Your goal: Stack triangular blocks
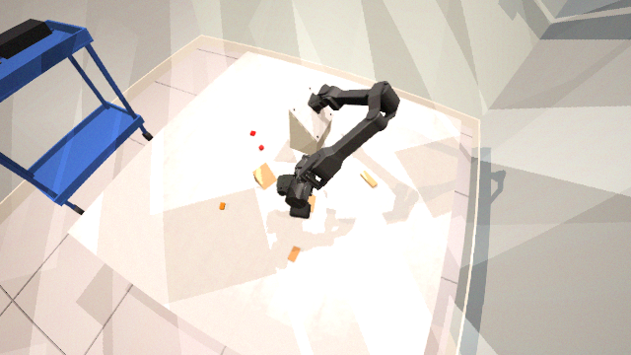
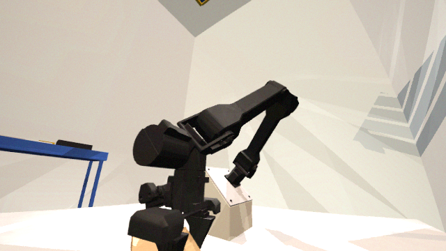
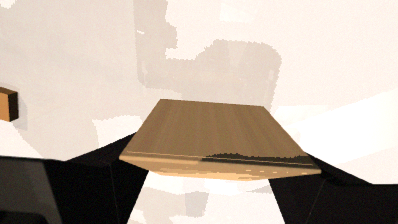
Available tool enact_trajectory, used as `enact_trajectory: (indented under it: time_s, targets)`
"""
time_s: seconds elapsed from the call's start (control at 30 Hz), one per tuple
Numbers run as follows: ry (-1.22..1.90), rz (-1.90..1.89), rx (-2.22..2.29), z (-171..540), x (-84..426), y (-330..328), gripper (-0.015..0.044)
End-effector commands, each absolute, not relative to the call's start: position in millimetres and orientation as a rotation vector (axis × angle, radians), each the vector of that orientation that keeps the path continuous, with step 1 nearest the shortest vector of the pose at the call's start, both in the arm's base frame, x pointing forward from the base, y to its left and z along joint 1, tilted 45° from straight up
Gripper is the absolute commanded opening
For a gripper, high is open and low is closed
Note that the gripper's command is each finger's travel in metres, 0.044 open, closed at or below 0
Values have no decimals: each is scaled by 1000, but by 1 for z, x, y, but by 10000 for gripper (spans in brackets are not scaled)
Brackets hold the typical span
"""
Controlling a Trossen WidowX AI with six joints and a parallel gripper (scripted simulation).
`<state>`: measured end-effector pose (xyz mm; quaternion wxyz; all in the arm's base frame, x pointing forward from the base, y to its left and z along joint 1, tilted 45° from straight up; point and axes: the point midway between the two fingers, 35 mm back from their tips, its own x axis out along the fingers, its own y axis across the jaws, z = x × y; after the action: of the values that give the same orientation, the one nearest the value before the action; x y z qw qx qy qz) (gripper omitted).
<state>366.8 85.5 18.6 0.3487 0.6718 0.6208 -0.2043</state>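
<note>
My gripper (image 2: 189, 240) (image 3: 209, 135) is shut on a wooden triangular block (image 1: 313, 203) (image 3: 215, 130), holding it by its ends. The wrist view shows a broad brown face and a pale narrow face below it; the arm hides most of the block in the top view. The held block appears raised above the table, but its exact height is unclear. The other triangular block (image 1: 264, 176) (image 2: 139, 244) rests on the table to the left of the gripper in the top view, apart from the held one. Its lower part is cut off in the exterior view.
An orange block (image 1: 294, 253) (image 3: 6, 105) lies beyond the gripper. A narrow wooden piece (image 1: 368, 178) lies to the right. A small orange piece (image 1: 222, 206) and two red pieces (image 1: 252, 133) (image 1: 261, 147) lie left. The arm stands on a beige sloped base (image 1: 300, 132) (image 2: 240, 217).
</note>
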Motion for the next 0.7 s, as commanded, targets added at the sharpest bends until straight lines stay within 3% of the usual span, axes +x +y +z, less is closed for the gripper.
enact_trajectory:
  time_s: [0.0, 0.67]
  targets:
    - [1612, -512, 1733, 17, 367, 88, 0]
    - [1611, -540, 1748, -1, 371, 105, 0]
